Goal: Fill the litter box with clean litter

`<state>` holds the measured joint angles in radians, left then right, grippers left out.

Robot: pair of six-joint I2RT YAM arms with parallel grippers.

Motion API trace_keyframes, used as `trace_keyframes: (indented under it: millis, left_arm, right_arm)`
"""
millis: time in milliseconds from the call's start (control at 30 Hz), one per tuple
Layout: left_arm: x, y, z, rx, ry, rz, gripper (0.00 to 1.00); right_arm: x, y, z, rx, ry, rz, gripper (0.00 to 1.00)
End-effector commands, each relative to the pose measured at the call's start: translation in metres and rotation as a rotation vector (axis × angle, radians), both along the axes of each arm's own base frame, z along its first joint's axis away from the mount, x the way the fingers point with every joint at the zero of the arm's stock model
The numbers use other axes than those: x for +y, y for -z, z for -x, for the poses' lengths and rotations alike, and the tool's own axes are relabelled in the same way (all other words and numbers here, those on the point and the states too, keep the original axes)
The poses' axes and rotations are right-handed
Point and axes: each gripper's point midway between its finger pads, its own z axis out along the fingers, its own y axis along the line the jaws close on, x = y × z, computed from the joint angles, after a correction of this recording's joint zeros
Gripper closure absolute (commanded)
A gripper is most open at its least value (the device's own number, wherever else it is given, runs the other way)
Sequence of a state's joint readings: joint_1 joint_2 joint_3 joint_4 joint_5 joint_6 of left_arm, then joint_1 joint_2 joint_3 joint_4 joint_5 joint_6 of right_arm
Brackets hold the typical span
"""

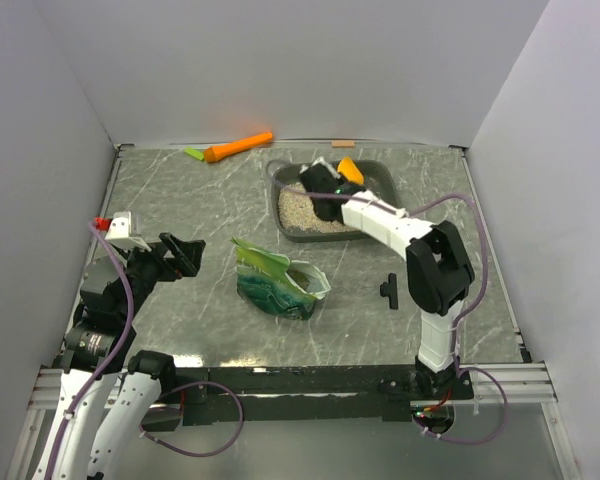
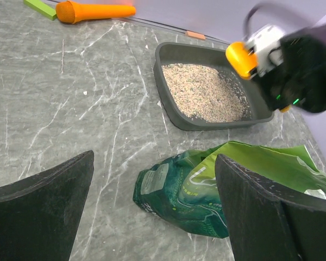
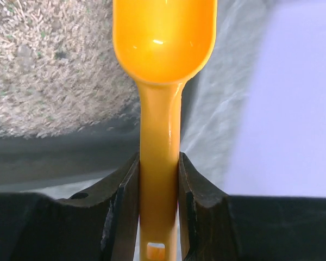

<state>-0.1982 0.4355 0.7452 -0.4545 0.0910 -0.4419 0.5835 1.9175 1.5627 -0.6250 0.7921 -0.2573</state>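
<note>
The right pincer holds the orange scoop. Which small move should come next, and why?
Probably lower the bowl of the scoop into the clean litter and push it sideways. The right pincer grips the handle firmly, the bowl is empty, and the litter seems to cover only part of the litter box.

clean litter [image 1: 298, 208] in litter box [image 1: 385, 180]; scoop [image 1: 348, 168] above box; bag [image 1: 278, 285] before box, slightly left
</note>
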Motion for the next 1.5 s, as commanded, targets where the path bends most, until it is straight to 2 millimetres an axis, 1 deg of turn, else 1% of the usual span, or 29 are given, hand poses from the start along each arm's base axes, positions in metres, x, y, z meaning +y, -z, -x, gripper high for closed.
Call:
trace_keyframes:
  millis: [0,100,267,300,367,400,433,467,500,533,567,600,633,667,700,733,767,800,833,867,900,933,1000,1033,1067,1100,1167,1367,1467]
  left_arm:
    - [-0.001,-0.008,0.002,-0.030,0.004,0.014,0.03]
    - [-0.001,-0.009,0.003,-0.034,0.007,0.015,0.03]
    - [-0.001,-0.011,0.006,-0.046,0.009,0.020,0.03]
    - [-0.001,-0.011,0.006,-0.046,0.007,0.019,0.03]
    - [-0.002,-0.012,0.006,-0.049,0.009,0.019,0.03]
    - [-0.001,-0.012,0.005,-0.048,0.008,0.017,0.03]
    - [-0.001,-0.012,0.004,-0.044,0.006,0.016,0.03]
    - [-0.001,-0.013,0.004,-0.045,0.003,0.016,0.03]
    - [-0.001,-0.015,0.003,-0.050,0.003,0.017,0.03]
    - [-0.001,-0.015,0.002,-0.043,0.001,0.017,0.03]
    - [-0.001,-0.024,0.003,-0.059,0.004,0.024,0.03]
    - [-0.002,-0.028,0.004,-0.061,0.010,0.027,0.03]
    - [-0.004,-0.031,0.004,-0.055,0.017,0.028,0.03]
    - [-0.008,-0.046,0.008,-0.079,0.043,0.040,0.03]
    - [-0.010,-0.054,0.009,-0.089,0.057,0.045,0.03]
    - [-0.013,-0.057,0.009,-0.077,0.076,0.044,0.03]
    - [-0.018,-0.076,0.015,-0.103,0.110,0.055,0.03]
    - [-0.021,-0.082,0.016,-0.101,0.127,0.058,0.03]
    - [-0.025,-0.078,0.014,-0.049,0.145,0.055,0.03]
    - [-0.028,-0.095,0.019,-0.071,0.168,0.063,0.03]
    - [-0.036,-0.099,0.024,-0.058,0.221,0.072,0.03]
    - [-0.041,-0.100,0.021,-0.034,0.244,0.076,0.03]
    - [-0.052,-0.115,0.033,-0.035,0.327,0.098,0.03]
    - [-0.057,-0.118,0.034,-0.026,0.357,0.105,0.03]
    - [-0.060,-0.127,0.039,-0.036,0.384,0.115,0.03]
    - [-0.067,-0.129,0.045,-0.030,0.435,0.121,0.03]
    - [-0.071,-0.134,0.046,-0.012,0.466,0.121,0.03]
    - [-0.088,-0.121,0.058,0.060,0.606,0.138,0.03]
    - [-0.098,-0.116,0.068,0.090,0.702,0.169,0.03]
  right_arm:
    - [-0.025,-0.039,-0.003,-0.086,-0.005,0.349,1.00]
    - [-0.023,-0.039,-0.004,-0.092,-0.037,0.372,1.00]
    - [-0.019,-0.045,0.004,-0.104,-0.054,0.364,1.00]
    - [-0.020,-0.051,0.006,-0.120,-0.047,0.336,1.00]
    - [-0.011,-0.053,0.010,-0.121,-0.072,0.215,1.00]
    - [-0.009,-0.065,0.018,-0.143,-0.046,0.104,1.00]
    - [0.004,-0.063,0.021,-0.114,-0.095,-0.007,1.00]
    - [0.009,-0.069,0.025,-0.132,-0.084,-0.086,1.00]
    - [0.012,-0.086,0.031,-0.149,-0.096,-0.149,1.00]
    - [0.016,-0.095,0.034,-0.155,-0.105,-0.194,1.00]
    - [0.032,-0.098,0.040,-0.134,-0.152,-0.276,1.00]
    - [0.037,-0.119,0.046,-0.155,-0.182,-0.328,1.00]
    - [0.040,-0.125,0.055,-0.131,-0.206,-0.344,1.00]
    - [0.056,-0.129,0.065,-0.100,-0.273,-0.383,1.00]
    - [0.061,-0.149,0.072,-0.119,-0.315,-0.415,1.00]
    - [0.065,-0.153,0.081,-0.098,-0.351,-0.419,1.00]
    - [0.070,-0.161,0.088,-0.094,-0.392,-0.418,1.00]
    - [0.082,-0.177,0.101,-0.106,-0.458,-0.445,1.00]
    - [0.085,-0.181,0.111,-0.089,-0.494,-0.440,1.00]
    - [0.089,-0.187,0.118,-0.088,-0.540,-0.428,1.00]
    - [0.099,-0.198,0.135,-0.091,-0.611,-0.438,1.00]
    - [0.100,-0.202,0.142,-0.093,-0.642,-0.430,1.00]
    - [0.099,-0.210,0.161,-0.087,-0.705,-0.400,1.00]
    - [0.106,-0.211,0.174,-0.074,-0.759,-0.395,1.00]
    - [0.106,-0.209,0.183,-0.054,-0.794,-0.369,1.00]
    - [0.105,-0.209,0.192,-0.048,-0.824,-0.363,1.00]
    - [0.111,-0.209,0.210,-0.042,-0.896,-0.336,1.00]
    - [0.118,-0.216,0.255,-0.030,-1.057,-0.358,1.00]
    - [0.121,-0.220,0.267,-0.024,-1.094,-0.362,1.00]
